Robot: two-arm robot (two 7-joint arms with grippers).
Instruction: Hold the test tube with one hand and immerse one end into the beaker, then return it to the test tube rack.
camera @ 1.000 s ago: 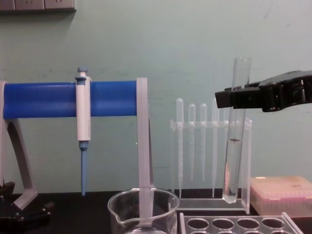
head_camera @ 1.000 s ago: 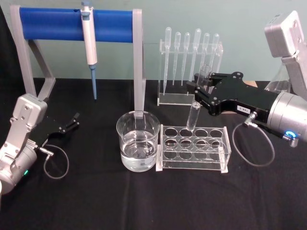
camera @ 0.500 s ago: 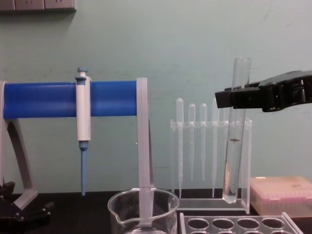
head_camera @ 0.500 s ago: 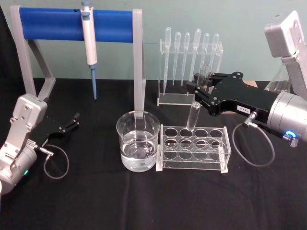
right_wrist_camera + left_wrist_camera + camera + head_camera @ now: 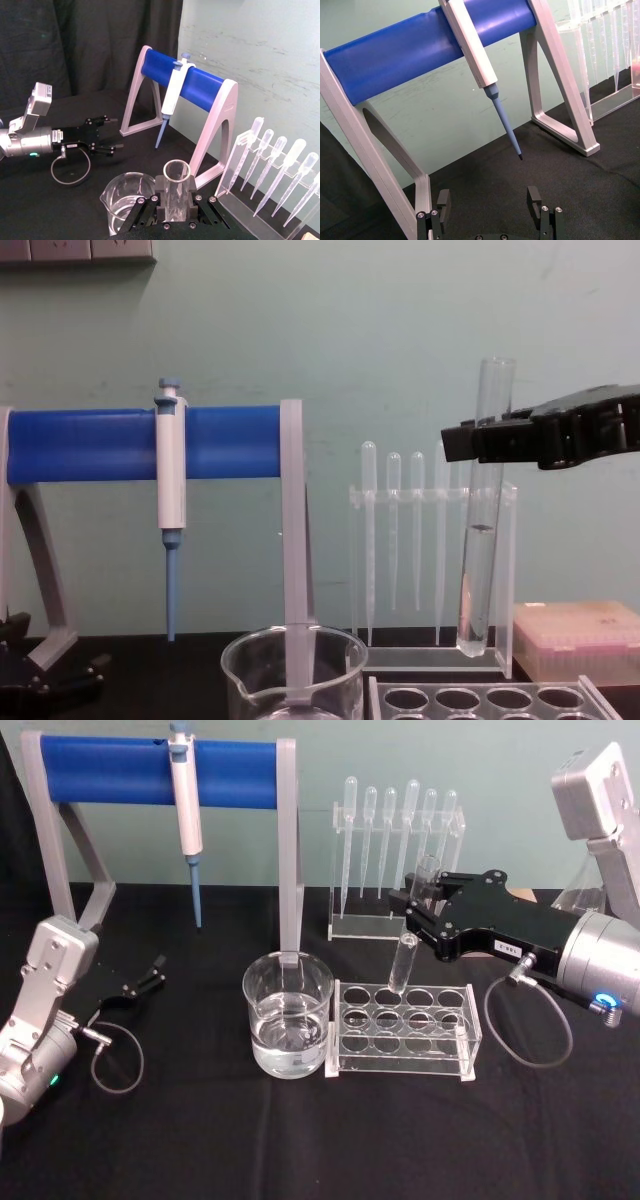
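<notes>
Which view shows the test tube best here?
The chest view: the test tube shows full length, rim to round bottom, clamped near its top by the right gripper. The head view shows it foreshortened, partly behind that gripper. The right wrist view looks down into its open rim. The left gripper sits parked on the left.

Beaker [image 5: 330, 680] base beyond chest view's edge

My head camera looks down on the worktop [image 5: 300, 1140] from above. My chest camera faces forward, low and close. Both share the beaker [image 5: 252, 1010].
</notes>
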